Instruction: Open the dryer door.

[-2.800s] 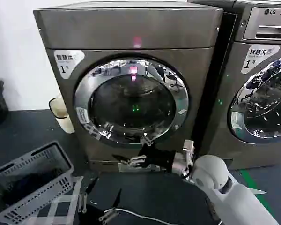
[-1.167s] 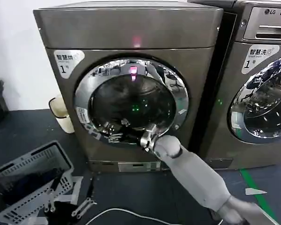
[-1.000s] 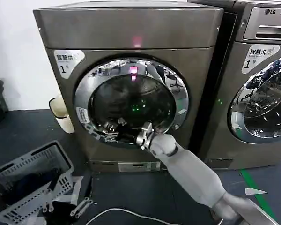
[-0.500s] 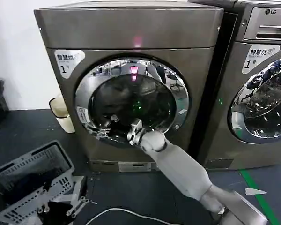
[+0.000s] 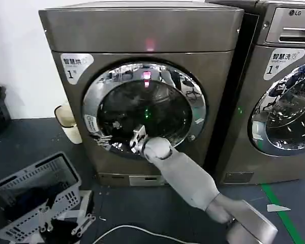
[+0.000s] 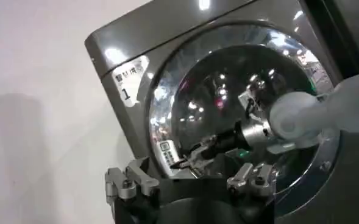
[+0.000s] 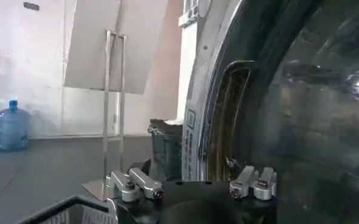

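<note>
A: Where is the dryer door (image 5: 145, 109) seen?

B: It is seen in the centre of the head view, shut flush against the front of the bronze-grey dryer (image 5: 142, 30). Its chrome ring is wrapped around dark glass, with a pink light reflected near its top.

A: And the right gripper (image 5: 105, 139)?

B: It is held at the lower left of the door, in front of the chrome ring, with the pale arm stretched up from the lower right of the frame. In the left wrist view the right gripper (image 6: 194, 155) is shown with its jaws spread, pointed at the ring beside a small white label (image 6: 166, 151). Whether the ring is touched cannot be told.

A: What is seen of the left gripper (image 5: 63, 223)?

B: It is placed low at the bottom left of the head view, above the dark floor (image 5: 35, 142), just beside a grey laundry basket (image 5: 33, 190). Its jaws are shown spread in the left wrist view, nothing being held between them.

A: What else is shown?

B: An LG-marked machine (image 5: 279, 91) is stood at the right edge, and a cream bin (image 5: 68, 124) is set against the wall at the dryer's left.
</note>
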`<state>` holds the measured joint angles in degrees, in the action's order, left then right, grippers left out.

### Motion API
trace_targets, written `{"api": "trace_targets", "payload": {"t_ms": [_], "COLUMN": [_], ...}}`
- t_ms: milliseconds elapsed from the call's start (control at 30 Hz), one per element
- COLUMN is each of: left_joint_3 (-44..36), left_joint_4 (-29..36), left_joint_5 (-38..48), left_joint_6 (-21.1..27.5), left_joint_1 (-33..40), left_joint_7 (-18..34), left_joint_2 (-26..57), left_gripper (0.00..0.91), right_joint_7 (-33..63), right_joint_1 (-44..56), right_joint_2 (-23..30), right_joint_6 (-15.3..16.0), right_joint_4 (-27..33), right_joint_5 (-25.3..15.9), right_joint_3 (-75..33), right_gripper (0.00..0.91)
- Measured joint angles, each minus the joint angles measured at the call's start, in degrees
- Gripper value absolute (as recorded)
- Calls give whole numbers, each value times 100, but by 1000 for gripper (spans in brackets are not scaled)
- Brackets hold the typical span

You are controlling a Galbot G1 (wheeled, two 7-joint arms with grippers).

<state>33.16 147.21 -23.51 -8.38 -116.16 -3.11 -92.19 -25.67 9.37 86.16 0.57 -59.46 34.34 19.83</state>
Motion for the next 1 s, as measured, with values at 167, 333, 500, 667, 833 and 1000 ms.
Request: {"api": "trace_targets", "payload": {"t_ms": [167,333,500,667,833,1000], "left_joint_3": [-9,-16,-15,-16,-15,-7], "left_joint_4": [-1,-2,-2,-2,-2,-2], "left_joint_5": [-24,-55,-129,-162,-174,-183], "left_joint_6": [-3,-16,-53,-72,-74,-75], "left_joint_1": [-23,-59,-84,-110,-125,-128], "left_joint_7": [9,29,91,122,132,134], "left_joint_2": [0,0,0,0,0,0], "left_gripper": [907,907,907,907,907,907], "right_joint_7": [-97,-168,-254,-418,-670,-947], "right_joint_1": [-82,-144,-193,-215,-245,-252], "right_joint_2": [75,151,240,294,295,243], "right_joint_6": [7,14,16,13,3,3], "right_joint_4": [127,222,312,369,375,289], "right_joint_5": [-8,-17,-34,-53,-68,-69], "right_joint_3": [62,113,145,165,191,243], "right_gripper": [907,907,907,907,907,907]}}
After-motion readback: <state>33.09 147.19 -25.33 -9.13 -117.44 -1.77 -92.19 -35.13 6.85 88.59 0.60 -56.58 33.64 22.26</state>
